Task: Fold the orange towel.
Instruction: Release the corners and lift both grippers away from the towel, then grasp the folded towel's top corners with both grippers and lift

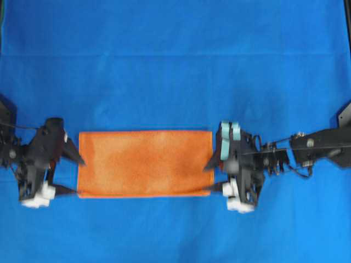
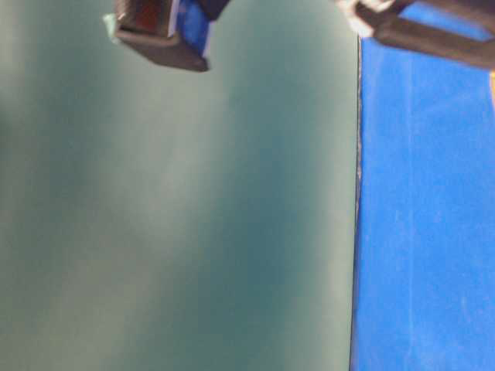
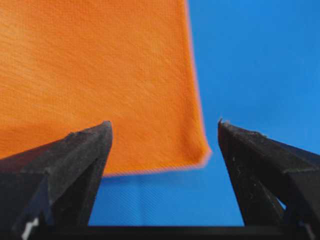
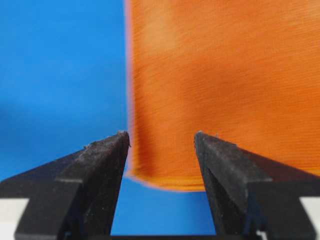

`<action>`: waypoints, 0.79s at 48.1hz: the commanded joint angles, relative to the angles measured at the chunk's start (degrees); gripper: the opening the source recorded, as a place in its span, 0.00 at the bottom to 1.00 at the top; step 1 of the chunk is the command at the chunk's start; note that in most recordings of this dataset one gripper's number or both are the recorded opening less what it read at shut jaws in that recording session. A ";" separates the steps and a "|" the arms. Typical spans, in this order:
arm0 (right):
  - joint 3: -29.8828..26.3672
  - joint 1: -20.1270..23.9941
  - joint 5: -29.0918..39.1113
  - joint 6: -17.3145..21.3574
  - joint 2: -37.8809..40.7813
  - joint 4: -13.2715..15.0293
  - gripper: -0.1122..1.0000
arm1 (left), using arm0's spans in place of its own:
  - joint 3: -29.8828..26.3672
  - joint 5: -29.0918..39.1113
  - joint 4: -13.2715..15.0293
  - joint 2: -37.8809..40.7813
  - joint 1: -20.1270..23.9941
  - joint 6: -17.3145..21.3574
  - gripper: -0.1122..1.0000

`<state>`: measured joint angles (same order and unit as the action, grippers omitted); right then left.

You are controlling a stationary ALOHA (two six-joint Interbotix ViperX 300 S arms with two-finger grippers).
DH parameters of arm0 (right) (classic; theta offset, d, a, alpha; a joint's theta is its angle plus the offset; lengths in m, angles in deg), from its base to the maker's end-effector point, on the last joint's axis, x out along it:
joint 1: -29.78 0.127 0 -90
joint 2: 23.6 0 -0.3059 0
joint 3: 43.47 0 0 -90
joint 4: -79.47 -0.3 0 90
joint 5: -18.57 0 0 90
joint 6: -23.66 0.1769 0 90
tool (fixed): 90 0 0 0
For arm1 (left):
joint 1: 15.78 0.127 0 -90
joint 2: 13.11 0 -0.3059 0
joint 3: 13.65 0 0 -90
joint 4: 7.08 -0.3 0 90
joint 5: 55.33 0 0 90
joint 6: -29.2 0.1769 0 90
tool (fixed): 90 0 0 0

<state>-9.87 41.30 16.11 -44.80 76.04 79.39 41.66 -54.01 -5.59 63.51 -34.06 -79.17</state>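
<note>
Two grippers are seen at the short ends of the orange towel (image 1: 145,163), one on each side. Left gripper (image 1: 77,175): jaws spread wide, nothing held; from its wrist camera a bare gap of blue table cloth (image 3: 260,65) is seen between the dark fingers (image 3: 75,160), with a towel corner lying flat just past the tips. Right gripper (image 1: 213,176): jaws likewise parted and empty; in its wrist view the towel's near corner (image 4: 165,170) is framed between the two fingers (image 4: 100,170), flat on the cloth, not pinched. From overhead the towel is noted as a long rectangle, lying flat on the blue table cloth (image 1: 175,66) in the lower middle of the view, long sides running left to right, edges fairly even. Fingertips of both grippers are placed at or just beside the towel's end edges; contact cannot be judged. Farther off, only open blue cloth is recorded. In the table-level view little is given: a dull green surface (image 2: 178,216), a strip of blue cloth, blurred arm parts at top.
</note>
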 commanded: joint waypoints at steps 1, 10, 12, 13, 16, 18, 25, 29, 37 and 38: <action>0.18 -3.25 0.26 0.00 -2.64 0.79 0.63 | 0.35 0.35 -0.09 -3.52 4.39 2.20 0.81; 0.70 -8.70 1.49 -0.09 -2.99 1.23 0.63 | 1.85 1.14 -0.09 -6.77 11.87 6.42 0.81; 0.62 -9.32 1.67 -0.09 -2.99 1.32 0.63 | 1.93 1.23 -0.09 -6.86 13.01 7.03 0.81; 0.62 -9.58 1.67 -0.09 -2.90 1.41 0.63 | 2.02 1.23 -0.09 -6.77 13.71 7.38 0.81; 0.44 -10.02 1.67 -0.26 -2.72 1.67 0.63 | 1.93 1.23 0.00 -6.15 14.85 8.00 0.81; 0.53 -10.20 1.58 -0.26 -2.46 2.11 0.63 | 2.02 1.23 -0.09 -5.54 15.64 8.26 0.81; 0.53 -11.16 1.49 -0.26 -0.26 2.64 0.63 | 2.11 0.70 0.00 -1.67 17.93 8.96 0.80; 0.44 -12.30 1.41 -0.26 1.76 2.72 0.63 | 2.20 -0.26 -0.09 1.85 19.42 9.05 0.79; 0.35 -13.71 0.00 -0.26 5.54 2.72 0.63 | 2.37 -3.52 0.00 8.17 20.92 9.05 0.78; 0.35 -13.71 -0.09 -0.26 5.80 2.72 0.63 | 2.37 -3.87 -0.09 8.96 21.01 9.05 0.77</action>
<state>-8.73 27.76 17.08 -44.98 81.67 82.02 44.38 -56.30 -5.59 70.63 -13.58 -70.20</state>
